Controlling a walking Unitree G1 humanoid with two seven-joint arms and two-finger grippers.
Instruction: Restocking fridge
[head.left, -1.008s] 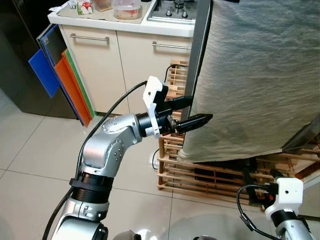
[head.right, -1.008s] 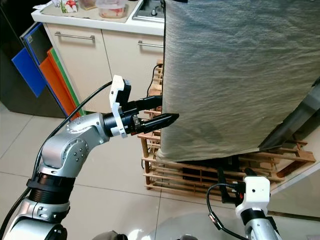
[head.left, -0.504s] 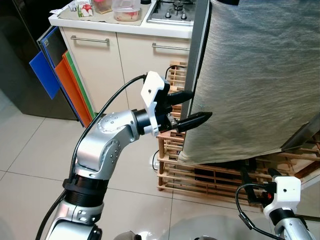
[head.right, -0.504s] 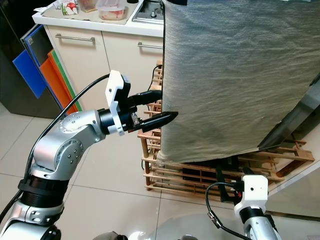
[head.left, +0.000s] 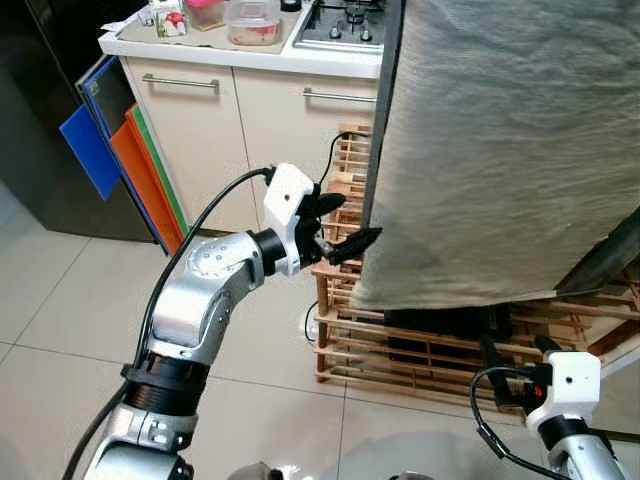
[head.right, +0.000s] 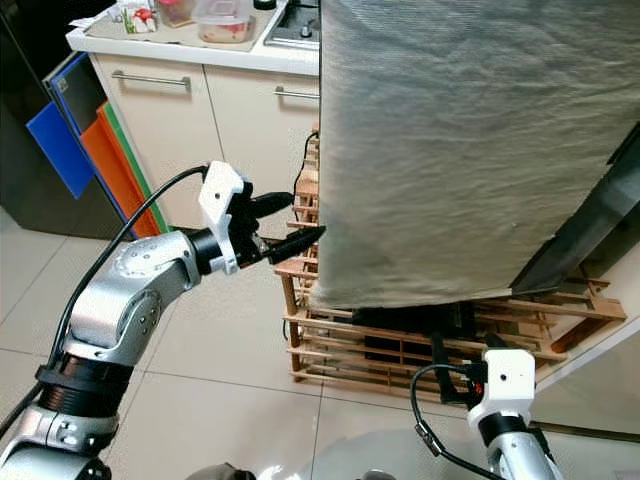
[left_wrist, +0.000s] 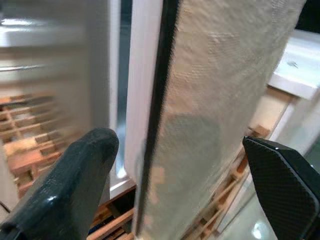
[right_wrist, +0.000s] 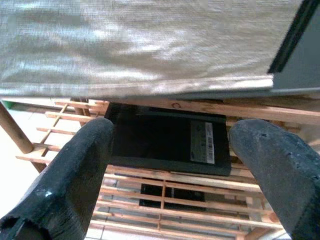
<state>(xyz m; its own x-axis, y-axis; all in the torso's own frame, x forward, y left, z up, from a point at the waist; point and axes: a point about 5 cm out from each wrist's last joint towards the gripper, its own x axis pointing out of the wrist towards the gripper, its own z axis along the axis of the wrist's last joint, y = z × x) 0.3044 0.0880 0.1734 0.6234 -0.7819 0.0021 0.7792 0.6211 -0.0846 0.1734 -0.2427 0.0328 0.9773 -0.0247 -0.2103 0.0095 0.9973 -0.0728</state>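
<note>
Fridge door (head.left: 500, 150) under grey cloth, left gripper (head.left: 340, 225) spread at its edge, wooden rack (head.left: 430, 350) beneath, right gripper (right_wrist: 170, 175) spread.

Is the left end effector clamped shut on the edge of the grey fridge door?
No, the left end effector is open, its two black fingers spread either side of the grey textured fridge door's edge.

Left gripper (left_wrist: 175, 190) spread wide, one of its fingers (left_wrist: 70, 185) either side of the door's dark edge (left_wrist: 155, 115). Grey woven cover (left_wrist: 225, 85) drapes the door face. Blurred wooden slat rack (left_wrist: 25, 145) behind.
</note>
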